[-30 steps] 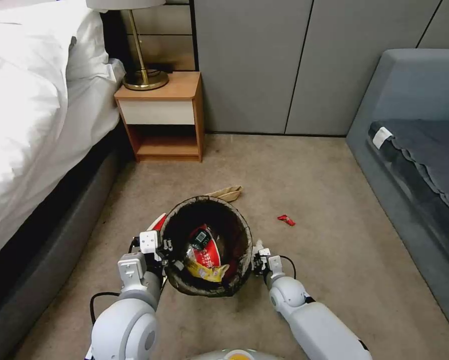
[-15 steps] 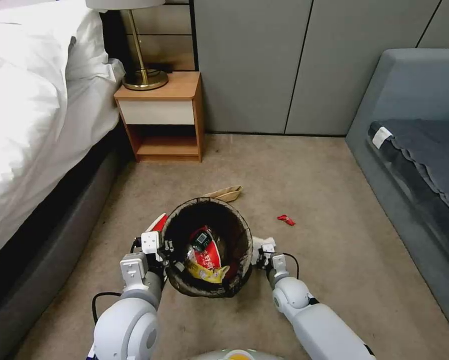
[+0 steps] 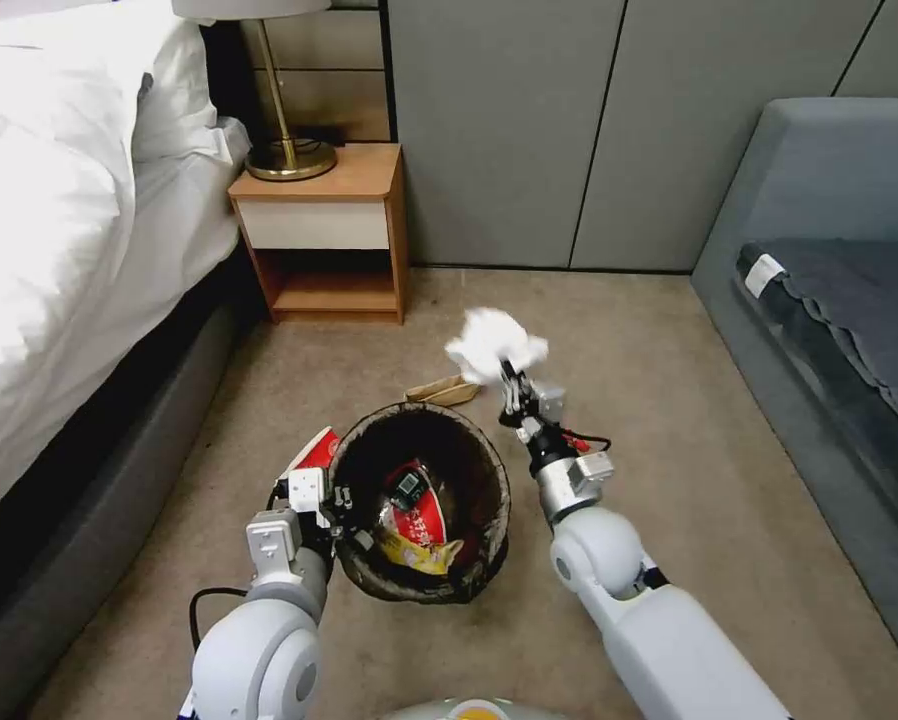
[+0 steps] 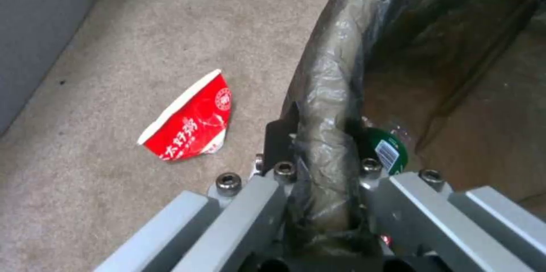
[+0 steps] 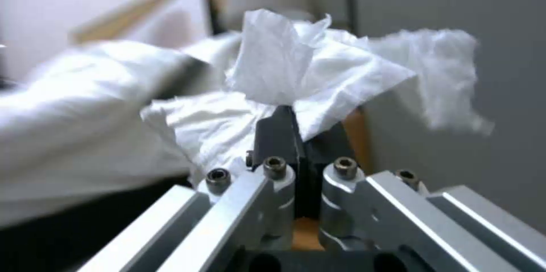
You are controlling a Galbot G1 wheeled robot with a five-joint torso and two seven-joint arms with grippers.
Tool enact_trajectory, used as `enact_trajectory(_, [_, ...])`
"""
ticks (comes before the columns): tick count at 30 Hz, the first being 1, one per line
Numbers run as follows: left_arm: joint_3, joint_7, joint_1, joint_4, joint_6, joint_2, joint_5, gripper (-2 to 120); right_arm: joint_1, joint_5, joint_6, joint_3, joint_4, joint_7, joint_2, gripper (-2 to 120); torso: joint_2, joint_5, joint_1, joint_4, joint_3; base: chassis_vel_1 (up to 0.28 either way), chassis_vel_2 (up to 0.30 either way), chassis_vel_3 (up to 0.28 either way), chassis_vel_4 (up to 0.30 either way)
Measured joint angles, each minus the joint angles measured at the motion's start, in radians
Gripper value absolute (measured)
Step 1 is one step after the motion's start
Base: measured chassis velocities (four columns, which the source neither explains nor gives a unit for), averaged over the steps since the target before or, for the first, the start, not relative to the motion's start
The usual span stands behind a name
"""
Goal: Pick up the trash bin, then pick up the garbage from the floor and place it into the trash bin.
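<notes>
Trash bin (image 3: 421, 500) sits low at 6 o'clock in your head view, its dark bag liner (image 4: 327, 93) folded over the rim, and your left pincer (image 3: 341, 497) is clamped on that rim at its 9 o'clock edge, one finger outside and one inside the wall. Inside you can see a red-and-white cup (image 3: 414, 520), a yellow wrapper (image 3: 409, 548) and the top of a green bottle (image 4: 387, 150). Your right pincer (image 3: 509, 378) is raised just past the bin's 1 o'clock edge, closed on a crumpled white tissue (image 3: 494, 343), which flares loosely above the fingertips.

The risk, as you judge it: the tissue is pinched by a small fold, so a quick swing could shake it free onto the carpet (image 3: 649, 420) short of the opening. It also hangs outside the rim, so letting go now would likely miss. The left grip bites on slick liner plastic as much as on the wall; the bin could tilt or slip and spill what it holds.

More garbage waits on the floor: a crushed red-and-white cup (image 4: 190, 118) just beside the bin at 9 o'clock, and a tan paper piece (image 3: 444, 390) at 12 o'clock, close to the rim. A low sweep of the bin could push either one away.
</notes>
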State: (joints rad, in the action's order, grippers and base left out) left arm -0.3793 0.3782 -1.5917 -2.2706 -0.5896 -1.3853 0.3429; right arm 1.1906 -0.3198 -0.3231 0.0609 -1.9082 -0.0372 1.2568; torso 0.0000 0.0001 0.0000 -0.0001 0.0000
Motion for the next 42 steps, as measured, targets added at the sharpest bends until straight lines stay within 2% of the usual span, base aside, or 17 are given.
enact_trajectory(4, [-0.001, 0.0, 0.002, 0.0, -0.001, 0.001, 0.0, 0, 0.081, 0.012, -0.056, -0.026, -0.081, -0.134, -0.029, 0, 0.0, 0.0, 0.0, 0.0, 0.0, 0.0, 0.0, 0.0, 0.0])
enact_trajectory(7, [0.0, 0.0, 0.006, 0.001, -0.001, 0.0, 0.0, 0, 0.121, 0.032, -0.071, -0.048, -0.092, -0.176, -0.056, 0, 0.0, 0.0, 0.0, 0.0, 0.0, 0.0, 0.0, 0.0, 0.0])
enact_trajectory(10, [0.0, 0.0, 0.008, 0.002, -0.002, -0.001, 0.001, 0, 0.145, 0.051, -0.08, -0.061, -0.086, -0.197, -0.078, 0, 0.0, -0.0002, 0.0, 0.0, 0.0, 0.0, 0.0, 0.0, 0.0])
enact_trajectory(13, [0.0, 0.0, 0.011, 0.005, -0.002, 0.0, 0.002, 0, 0.196, 0.095, -0.12, -0.076, -0.025, -0.225, -0.119, 0, 0.0, 0.0, 0.0, 0.0001, 0.0, 0.0, 0.0, 0.0, 0.0])
enact_trajectory(19, [0.001, 0.0, 0.014, 0.008, -0.003, 0.001, 0.002, 0, 0.218, 0.109, -0.148, -0.073, 0.036, -0.235, -0.141, 0, 0.0, 0.0, 0.0, 0.0, 0.0, 0.0, 0.0, 0.0, 0.0])
enact_trajectory(28, [0.002, 0.001, 0.008, 0.0, -0.004, 0.003, 0.003, 0, 0.163, 0.074, -0.14, -0.059, 0.134, -0.216, -0.1, 0, 0.0, -0.0001, 0.0, 0.0001, 0.0, 0.0, 0.0, 0.0, 0.0])
enact_trajectory(36, [0.002, 0.001, 0.003, -0.007, -0.003, 0.002, 0.003, 0, 0.147, 0.088, -0.11, -0.061, 0.171, -0.177, -0.08, 0, 0.0, -0.0001, 0.0, 0.0001, 0.0, 0.0, 0.0, 0.0, 0.0])
enact_trajectory(38, [0.005, 0.001, 0.002, -0.008, -0.003, 0.001, 0.003, 0, 0.145, 0.095, -0.099, -0.064, 0.172, -0.163, -0.077, 3, 0.0, -0.0001, 0.0, 0.0001, 0.0, 0.0, 0.0, 0.0, 0.0])
enact_trajectory(42, [0.01, 0.002, -0.003, -0.012, -0.003, -0.001, 0.014, 0, 0.144, 0.113, -0.084, -0.066, 0.169, -0.153, -0.075, 17, 0.0, -0.0001, 0.0, 0.0, 0.0, 0.0, 0.0, 0.0, 0.0])
